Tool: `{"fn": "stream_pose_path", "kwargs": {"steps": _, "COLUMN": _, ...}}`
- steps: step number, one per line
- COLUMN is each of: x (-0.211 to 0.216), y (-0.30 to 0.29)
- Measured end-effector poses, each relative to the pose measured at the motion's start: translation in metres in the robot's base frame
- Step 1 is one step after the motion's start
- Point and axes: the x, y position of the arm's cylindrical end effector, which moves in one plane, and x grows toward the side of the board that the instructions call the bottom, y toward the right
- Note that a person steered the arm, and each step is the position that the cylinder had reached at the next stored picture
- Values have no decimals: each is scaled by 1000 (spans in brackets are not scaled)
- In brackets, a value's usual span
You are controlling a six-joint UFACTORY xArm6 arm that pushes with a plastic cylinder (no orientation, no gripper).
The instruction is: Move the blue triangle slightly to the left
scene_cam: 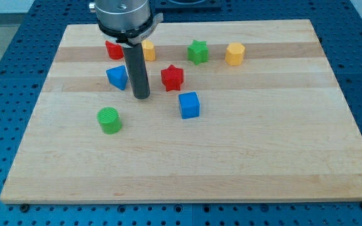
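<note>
Working across from the board's [55, 157] left edge: a green cylinder [110, 120] is sitting alone toward the lower-left part, clear of everything. Above it, near the top edge, a red block [112, 49], shape partly hidden, is showing behind the rod. The blue triangle [117, 76] is lying in the upper-left part, and my tip [141, 96] is resting just beside it on its right, very close, though contact cannot be confirmed. There are no jaws here, only a plain rod, so nothing is being gripped. Judging by this placement, the approach step looks about finished and the push itself is now in hand; the next move is calling for a short, straight slide toward the left edge, stopping early since only a slight shift is wanted, and aimed through the triangle's middle so it does not spin. Continuing rightward: a yellow block [148, 50] behind the rod, a red star [172, 77], a blue cube [189, 105], a green star [198, 51], a yellow hexagon [234, 54]. No containers are showing anywhere.
</note>
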Motion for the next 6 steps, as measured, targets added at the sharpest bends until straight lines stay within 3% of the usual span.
{"fn": "stream_pose_path", "kwargs": {"steps": 3, "x": 0, "y": -26}}
{"fn": "stream_pose_path", "kwargs": {"steps": 6, "x": -6, "y": -11}}
